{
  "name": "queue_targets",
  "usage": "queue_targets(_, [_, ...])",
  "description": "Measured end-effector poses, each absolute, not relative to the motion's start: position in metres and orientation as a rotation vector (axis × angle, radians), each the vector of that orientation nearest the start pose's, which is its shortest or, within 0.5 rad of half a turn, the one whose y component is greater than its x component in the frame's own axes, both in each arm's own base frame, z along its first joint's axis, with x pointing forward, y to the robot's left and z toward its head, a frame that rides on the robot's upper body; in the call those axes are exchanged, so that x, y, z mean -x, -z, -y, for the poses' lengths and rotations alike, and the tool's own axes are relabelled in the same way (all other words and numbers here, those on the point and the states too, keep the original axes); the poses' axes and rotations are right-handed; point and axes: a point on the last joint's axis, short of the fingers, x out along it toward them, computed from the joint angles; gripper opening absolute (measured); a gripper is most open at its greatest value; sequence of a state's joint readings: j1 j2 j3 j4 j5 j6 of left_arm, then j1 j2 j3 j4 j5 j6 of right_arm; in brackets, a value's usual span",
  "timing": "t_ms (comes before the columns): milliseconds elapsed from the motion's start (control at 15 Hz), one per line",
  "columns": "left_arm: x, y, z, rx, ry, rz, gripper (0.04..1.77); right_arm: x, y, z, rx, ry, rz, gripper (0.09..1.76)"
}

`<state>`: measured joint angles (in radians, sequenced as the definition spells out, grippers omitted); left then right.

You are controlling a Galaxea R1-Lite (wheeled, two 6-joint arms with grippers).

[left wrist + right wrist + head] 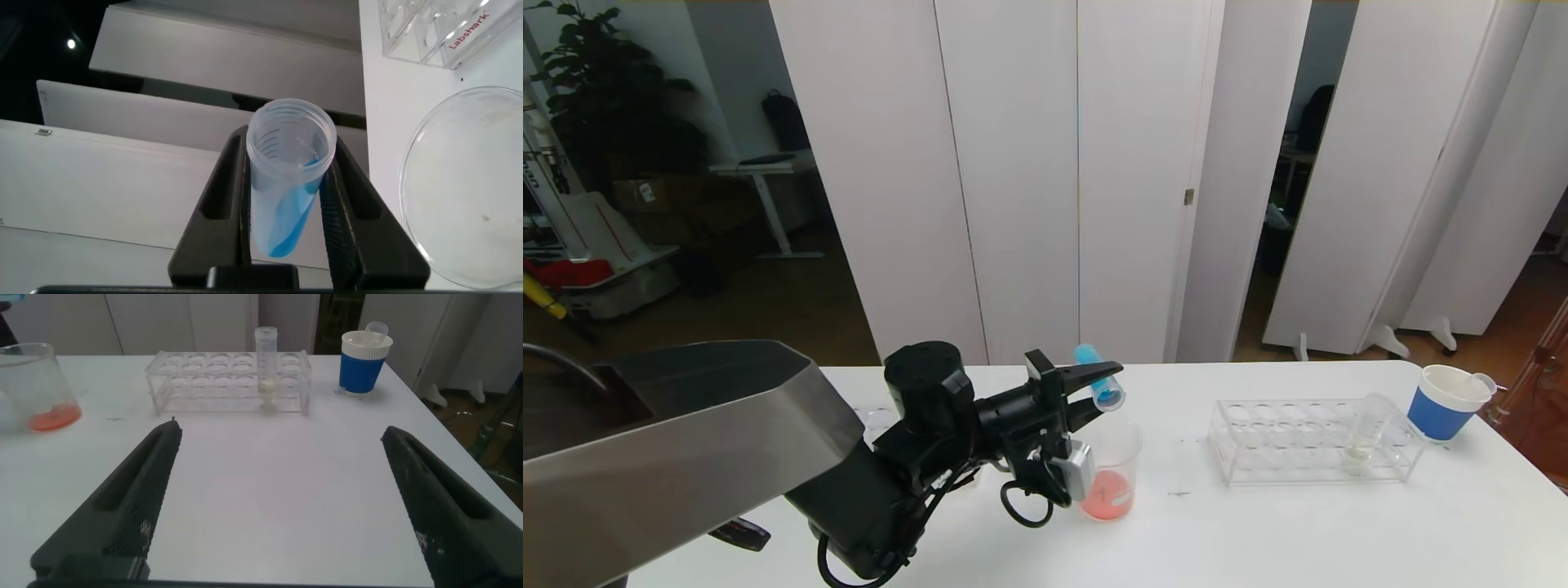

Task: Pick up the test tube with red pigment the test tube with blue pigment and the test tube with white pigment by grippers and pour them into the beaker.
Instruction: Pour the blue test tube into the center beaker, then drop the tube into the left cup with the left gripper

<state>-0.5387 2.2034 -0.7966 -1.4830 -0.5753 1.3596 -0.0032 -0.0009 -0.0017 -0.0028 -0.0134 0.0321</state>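
A: Where is the left hand (1094, 390)?

B: It hangs above the beaker (1112, 478), pinching the test tube with blue pigment (1099, 377) between its dark fingers (219, 189). The tube is tilted, its open mouth higher and over the beaker's rim, its rounded end lower and pointing away from the robot.

A: And the blue liquid?

B: In the left wrist view it lies along one side of the tube's wall, reaching part of the way toward the mouth. None shows in the beaker; what sits at the beaker's bottom is orange-red.

A: Where does the beaker stand?

B: On the white surface (1258, 531), in front of the robot, directly under the hand.

A: What about the test tube with white pigment (1364, 433)?

B: It stands upright in the clear rack (1258, 457), in a hole toward the rack's right end, with pale liquid in its tip. The rack sits well to the right of the beaker.

A: Anything beside the rack?

B: A blue-and-white paper cup (1445, 402), just beyond the rack's right end, near the surface's edge.

A: And the right hand (286, 506)?

B: It does not show from the head camera. Its own wrist view shows its fingers spread wide, low over the bare surface, holding nothing, with the rack and the cup ahead of it.
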Motion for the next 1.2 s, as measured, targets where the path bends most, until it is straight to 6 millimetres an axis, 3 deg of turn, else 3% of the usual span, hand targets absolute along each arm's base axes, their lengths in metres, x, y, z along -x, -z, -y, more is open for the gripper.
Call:
queue_targets(600, [-0.329,-0.080,0.202,-1.254,0.837,0.839,0.57,0.023,-0.076,0.000,-0.032,0.017,0.006,1.75])
queue_targets(1200, [-0.337,-0.084,0.197,-1.299,0.781,0.874,0.57,0.023,-0.076,0.000,-0.032,0.017,0.006,1.75])
